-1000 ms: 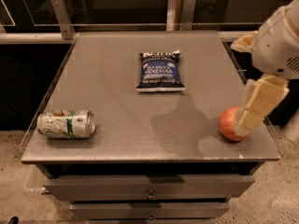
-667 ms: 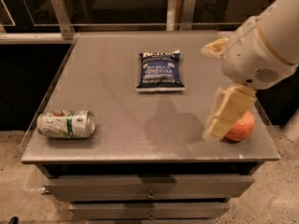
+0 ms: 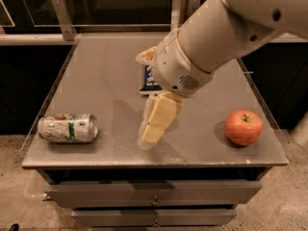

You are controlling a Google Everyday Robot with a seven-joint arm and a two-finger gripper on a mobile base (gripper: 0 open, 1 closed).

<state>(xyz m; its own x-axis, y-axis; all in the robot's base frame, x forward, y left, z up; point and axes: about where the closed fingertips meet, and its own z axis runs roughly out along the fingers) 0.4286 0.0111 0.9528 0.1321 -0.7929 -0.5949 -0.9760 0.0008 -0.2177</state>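
Note:
My gripper (image 3: 153, 129) hangs over the front middle of the grey table (image 3: 96, 76), its tip well above the surface and touching nothing that I can see. A green and white can (image 3: 68, 128) lies on its side to the left of it. A red apple (image 3: 244, 127) stands upright to the right, apart from the gripper. A dark blue chip bag (image 3: 147, 79) lies behind the gripper, mostly hidden by my arm (image 3: 216, 37).
Drawers (image 3: 154, 191) run under the table's front edge. A metal rail and dark panels (image 3: 62, 18) stand along the back. Beige floor lies on both sides of the table.
My arm has swept left, from beside the apple to the front middle of the table. The apple now shows in full and the chip bag is mostly covered.

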